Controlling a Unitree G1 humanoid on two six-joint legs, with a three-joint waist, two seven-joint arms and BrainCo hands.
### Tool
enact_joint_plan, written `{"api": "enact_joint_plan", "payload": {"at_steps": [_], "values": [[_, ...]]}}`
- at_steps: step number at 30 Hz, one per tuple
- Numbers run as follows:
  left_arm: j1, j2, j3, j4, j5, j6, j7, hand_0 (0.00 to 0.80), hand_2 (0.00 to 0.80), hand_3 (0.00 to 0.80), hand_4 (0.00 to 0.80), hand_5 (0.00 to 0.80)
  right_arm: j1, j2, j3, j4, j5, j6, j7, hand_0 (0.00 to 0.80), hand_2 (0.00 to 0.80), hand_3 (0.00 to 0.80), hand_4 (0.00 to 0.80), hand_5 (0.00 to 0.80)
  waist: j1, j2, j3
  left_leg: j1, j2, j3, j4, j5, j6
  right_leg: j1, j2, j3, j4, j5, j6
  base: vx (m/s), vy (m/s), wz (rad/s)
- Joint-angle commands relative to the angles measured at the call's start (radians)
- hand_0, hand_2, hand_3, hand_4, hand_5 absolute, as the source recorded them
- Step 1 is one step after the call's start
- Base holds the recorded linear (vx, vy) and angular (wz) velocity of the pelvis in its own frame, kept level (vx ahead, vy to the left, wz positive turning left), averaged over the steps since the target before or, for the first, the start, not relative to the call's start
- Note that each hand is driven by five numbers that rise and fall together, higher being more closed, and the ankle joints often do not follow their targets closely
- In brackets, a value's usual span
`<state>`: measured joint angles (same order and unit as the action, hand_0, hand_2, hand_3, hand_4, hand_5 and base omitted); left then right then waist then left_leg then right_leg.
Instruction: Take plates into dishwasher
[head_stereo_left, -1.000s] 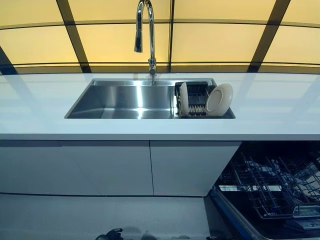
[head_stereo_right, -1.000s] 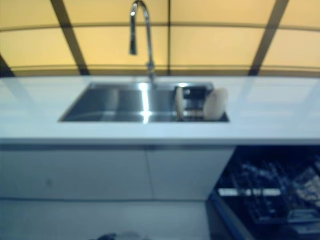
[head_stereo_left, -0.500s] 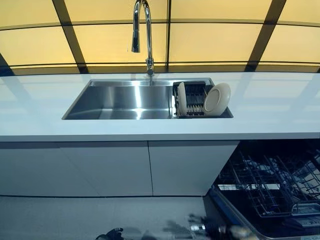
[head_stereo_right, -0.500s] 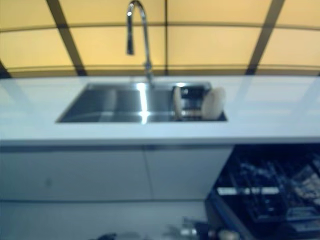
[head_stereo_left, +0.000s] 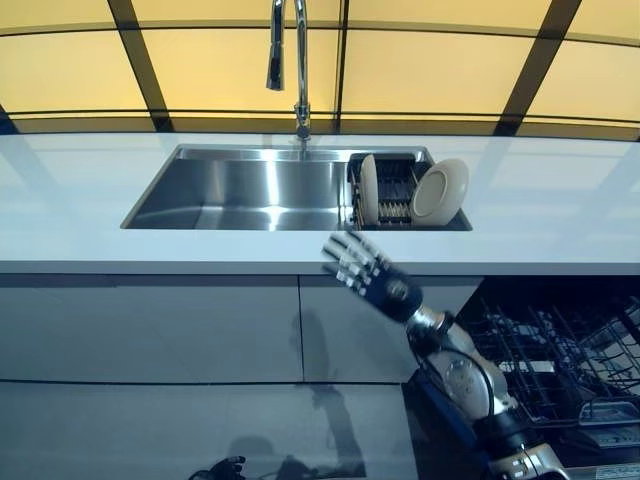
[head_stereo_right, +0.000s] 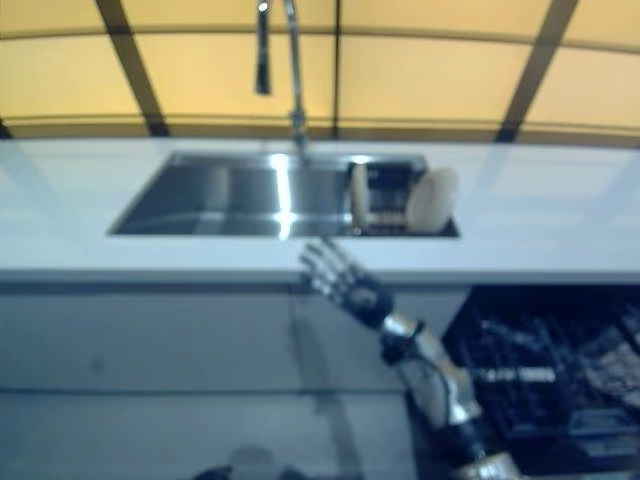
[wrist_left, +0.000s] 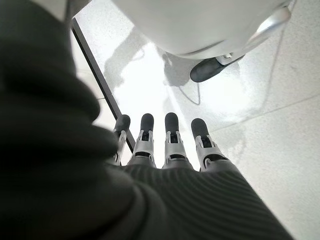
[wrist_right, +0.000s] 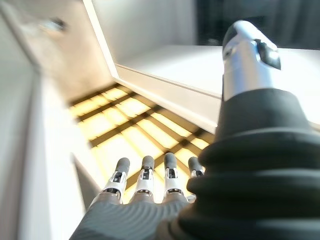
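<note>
Reaching right hand (head_stereo_left: 365, 273) open, below plates (head_stereo_left: 440, 193); no legible writing.

The sink (head_stereo_left: 240, 190) beyond the right hand (head_stereo_left: 375, 280) is brushed steel with a soft sheen; the faucet (head_stereo_left: 288, 60) above it is polished chrome. The plates (head_stereo_left: 440, 192) look like glossy cream ceramic, standing in a dark wire rack (head_stereo_left: 392, 195). The desk (head_stereo_left: 80, 220) is smooth, white and faintly reflective. The hand's fingers are silver metal, its cover matt ribbed black.
</note>
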<state>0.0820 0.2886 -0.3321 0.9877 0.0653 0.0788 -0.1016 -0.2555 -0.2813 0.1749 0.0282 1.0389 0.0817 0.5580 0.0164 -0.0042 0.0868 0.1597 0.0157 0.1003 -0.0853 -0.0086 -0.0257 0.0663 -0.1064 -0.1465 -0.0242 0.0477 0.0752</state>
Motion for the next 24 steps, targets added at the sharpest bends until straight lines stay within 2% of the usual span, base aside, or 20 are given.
{"api": "enact_joint_plan", "payload": {"at_steps": [1, 4, 6, 9, 12, 14, 15, 18, 21, 24], "values": [[-0.080, 0.030, -0.031, 0.027, 0.022, 0.001, 0.007, 0.000, 0.000, 0.000, 0.000, 0.000, -0.103, 0.038, -0.076, -0.139, 0.069, -0.112, -0.086, 0.000, 0.000, 0.000, 0.000, 0.000, 0.032, -0.024, 0.025, -0.061, -0.091, -0.009, 0.077, -0.030, 0.099, -0.041, -0.075, 0.016, 0.198, 0.032, 0.060, -0.020, 0.167, -0.03], [-0.103, 0.024, -0.050, 0.072, 0.029, -0.013, 0.016, 0.000, 0.000, 0.000, 0.000, 0.000, -0.166, 0.019, -0.104, -0.136, 0.085, -0.176, -0.185, 0.000, 0.000, 0.000, 0.000, 0.000, 0.034, -0.020, 0.027, -0.069, -0.104, -0.041, 0.085, -0.033, 0.108, -0.082, -0.108, 0.037, 0.289, 0.089, 0.046, -0.008, 0.209, -0.03], [-0.115, 0.023, -0.061, 0.114, 0.034, -0.026, 0.022, 0.000, 0.000, 0.000, 0.000, 0.000, -0.209, -0.010, -0.119, -0.139, 0.063, -0.228, -0.263, 0.000, 0.000, 0.000, 0.000, 0.000, 0.028, -0.008, 0.027, -0.059, -0.103, -0.059, 0.071, -0.029, 0.110, -0.141, -0.125, 0.049, 0.409, 0.134, 0.044, 0.023, 0.232, -0.01], [-0.118, 0.027, -0.067, 0.147, 0.034, -0.017, 0.029, 0.000, 0.000, 0.000, 0.000, 0.000, -0.257, -0.049, -0.132, -0.134, 0.036, -0.271, -0.335, 0.000, 0.000, 0.000, 0.000, 0.000, 0.025, -0.008, 0.022, -0.033, -0.107, -0.065, 0.046, -0.034, 0.104, -0.192, -0.129, 0.029, 0.444, 0.163, 0.054, 0.086, 0.126, 0.08], [-0.118, 0.031, -0.066, 0.173, 0.042, -0.018, 0.031, 0.000, 0.000, 0.000, 0.000, 0.000, -0.314, -0.105, -0.146, -0.109, 0.022, -0.290, -0.382, 0.000, 0.000, 0.000, 0.000, 0.000, 0.014, -0.023, 0.020, -0.009, -0.121, -0.072, 0.030, -0.041, 0.099, -0.216, -0.093, 0.020, 0.356, 0.153, 0.057, 0.165, 0.009, 0.10], [-0.117, 0.027, -0.064, 0.200, 0.046, -0.028, 0.037, 0.000, 0.000, 0.000, 0.000, 0.000, -0.347, -0.151, -0.156, -0.093, 0.017, -0.304, -0.410, 0.000, 0.000, 0.000, 0.000, 0.000, 0.000, -0.042, 0.018, 0.005, -0.139, -0.086, 0.030, -0.054, 0.094, -0.228, -0.058, 0.019, 0.229, 0.144, 0.058, 0.268, -0.061, 0.11], [-0.114, 0.021, -0.058, 0.218, 0.054, -0.039, 0.042, 0.000, 0.000, 0.000, 0.000, 0.000, -0.363, -0.174, -0.165, -0.080, 0.022, -0.302, -0.421, 0.000, 0.000, 0.000, 0.000, 0.000, -0.008, -0.045, 0.019, 0.019, -0.146, -0.096, 0.030, -0.066, 0.090, -0.239, -0.039, 0.008, 0.149, 0.153, 0.064, 0.318, -0.073, 0.15], [-0.115, 0.010, -0.064, 0.253, 0.044, -0.062, 0.055, 0.000, 0.000, 0.000, 0.000, 0.000, -0.396, -0.217, -0.181, -0.053, 0.044, -0.289, -0.429, 0.000, 0.000, 0.000, 0.000, 0.000, -0.027, -0.050, 0.028, 0.050, -0.156, -0.117, 0.041, -0.089, 0.091, -0.294, -0.013, -0.002, 0.048, 0.181, 0.073, 0.325, -0.074, 0.26], [-0.118, 0.011, -0.061, 0.256, 0.038, -0.067, 0.055, 0.000, 0.000, 0.000, 0.000, 0.000, -0.399, -0.239, -0.187, -0.057, 0.052, -0.279, -0.426, 0.000, 0.000, 0.000, 0.000, 0.000, -0.043, -0.054, 0.044, 0.075, -0.156, -0.124, 0.082, -0.132, 0.104, -0.334, -0.016, -0.013, -0.022, 0.214, 0.080, 0.385, -0.136, 0.41], [-0.106, 0.016, -0.049, 0.260, 0.052, -0.070, 0.053, 0.000, 0.000, 0.000, 0.000, 0.000, -0.372, -0.245, -0.195, -0.076, 0.036, -0.260, -0.415, 0.000, 0.000, 0.000, 0.000, 0.000, -0.050, -0.066, 0.046, 0.097, -0.159, -0.135, 0.119, -0.179, 0.114, -0.334, -0.036, -0.005, -0.014, 0.249, 0.085, 0.447, -0.199, 0.25]]}}
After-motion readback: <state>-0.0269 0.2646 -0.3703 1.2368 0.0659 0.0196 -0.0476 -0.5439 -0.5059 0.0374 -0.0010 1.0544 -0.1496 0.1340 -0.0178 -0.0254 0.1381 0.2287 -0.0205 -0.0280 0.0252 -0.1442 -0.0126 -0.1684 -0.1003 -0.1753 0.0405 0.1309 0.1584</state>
